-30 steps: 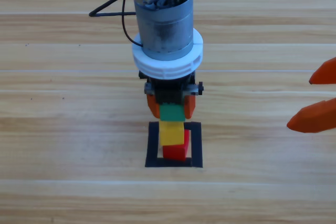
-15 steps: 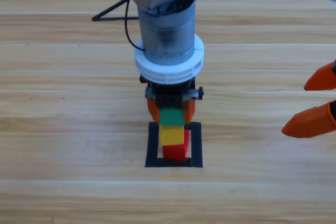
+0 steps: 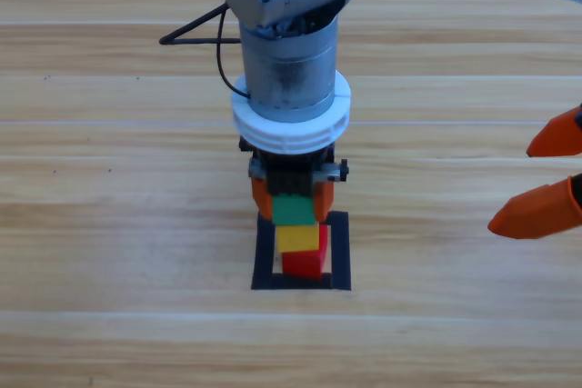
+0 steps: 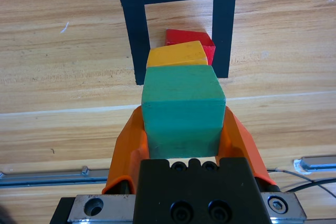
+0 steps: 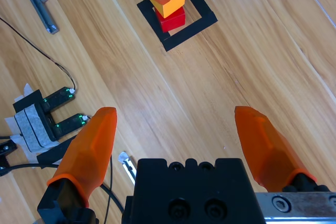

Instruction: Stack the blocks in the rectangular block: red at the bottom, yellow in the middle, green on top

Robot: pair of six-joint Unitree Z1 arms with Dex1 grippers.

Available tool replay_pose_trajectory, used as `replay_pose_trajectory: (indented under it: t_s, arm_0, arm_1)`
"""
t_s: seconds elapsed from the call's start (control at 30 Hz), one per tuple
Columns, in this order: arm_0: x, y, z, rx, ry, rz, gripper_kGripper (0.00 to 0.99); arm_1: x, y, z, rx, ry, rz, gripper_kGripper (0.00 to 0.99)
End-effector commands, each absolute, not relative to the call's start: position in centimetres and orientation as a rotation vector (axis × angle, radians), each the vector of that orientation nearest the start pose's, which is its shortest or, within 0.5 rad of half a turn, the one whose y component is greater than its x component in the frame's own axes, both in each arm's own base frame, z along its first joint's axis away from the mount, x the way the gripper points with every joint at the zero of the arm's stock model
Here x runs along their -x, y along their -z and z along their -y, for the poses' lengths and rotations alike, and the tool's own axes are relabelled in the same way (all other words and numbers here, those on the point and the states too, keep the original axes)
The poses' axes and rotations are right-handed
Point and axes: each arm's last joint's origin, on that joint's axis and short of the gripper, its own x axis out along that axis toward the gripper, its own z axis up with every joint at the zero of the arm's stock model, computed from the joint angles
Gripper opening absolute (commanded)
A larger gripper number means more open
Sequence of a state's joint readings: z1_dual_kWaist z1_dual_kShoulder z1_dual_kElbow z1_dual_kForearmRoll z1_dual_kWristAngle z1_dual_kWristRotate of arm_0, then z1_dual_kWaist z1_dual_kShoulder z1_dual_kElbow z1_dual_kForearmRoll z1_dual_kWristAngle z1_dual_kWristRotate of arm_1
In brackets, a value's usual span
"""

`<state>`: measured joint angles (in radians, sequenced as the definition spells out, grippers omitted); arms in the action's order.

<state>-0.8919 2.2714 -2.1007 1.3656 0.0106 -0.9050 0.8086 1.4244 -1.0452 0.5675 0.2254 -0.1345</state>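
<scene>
The left gripper point(image 3: 295, 199) clamps the green cube point(image 4: 182, 109) atop the yellow cube point(image 3: 297, 239), which rests on the red cube point(image 3: 305, 263) inside the black tape frame point(image 3: 338, 252). The right gripper point(image 3: 544, 174) waits at the table's right edge, jaws wide apart.

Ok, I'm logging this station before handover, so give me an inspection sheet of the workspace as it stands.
Surface: wooden table, planks bare around the frame.
Job's things: red cube inside the black tape frame; yellow cube on the red; green cube above the yellow; contact unclear.
Clutter: metal bar and a taped black device with green lights seen in the right wrist view.
Grippers: left gripper shut on the green cube; right gripper open, waiting at the right edge.
Cables: black cable behind the left arm.
Surroundings: nothing seen.
</scene>
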Motion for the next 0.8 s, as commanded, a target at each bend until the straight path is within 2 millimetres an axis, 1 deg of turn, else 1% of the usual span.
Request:
replay_pose_trajectory:
  t_s: [0.03,0.33,0.43,0.47,0.5,0.6,0.63,0.67,0.7,0.8]
  arm_0:
    - [-28.3,-24.2,36.5,-0.034,-0.031,-1.579,0.000]
    - [-28.4,-24.0,36.6,-0.035,-0.027,-1.580,0.000]
    - [-28.4,-24.3,36.6,-0.034,-0.022,-1.575,0.009]
    - [-28.4,-24.6,36.6,-0.028,-0.016,-1.567,0.071]
    - [-28.4,-24.9,36.6,-0.024,-0.012,-1.561,0.153]
    - [-28.2,-25.9,36.4,-0.005,-0.003,-1.547,0.657]
    - [-28.0,-26.2,36.3,0.000,0.000,-1.543,0.848]
    - [-28.0,-26.4,36.3,0.003,0.002,-1.539,0.953]
    - [-28.0,-26.7,36.2,0.006,0.008,-1.535,0.988]
    - [-27.7,-27.7,35.9,0.013,0.014,-1.518,0.990]
  arm_1:
    - [-16.7,-31.5,-18.6,0.395,-1.017,-0.922,0.989]
    - [-16.7,-31.5,-18.6,0.395,-1.017,-0.924,0.989]
    - [-16.6,-31.5,-18.6,0.391,-1.025,-0.927,0.989]
    - [-16.6,-31.5,-18.6,0.390,-1.026,-0.927,0.989]
    - [-16.6,-31.5,-18.6,0.390,-1.026,-0.927,0.989]
    - [-16.6,-31.5,-18.6,0.390,-1.024,-0.927,0.988]
    - [-16.6,-31.5,-18.6,0.390,-1.024,-0.927,0.988]
    - [-16.6,-31.6,-18.6,0.390,-1.024,-0.927,0.988]
    - [-16.6,-31.6,-18.6,0.392,-1.024,-0.927,0.988]
    - [-16.7,-31.7,-18.6,0.397,-1.015,-0.925,0.988]
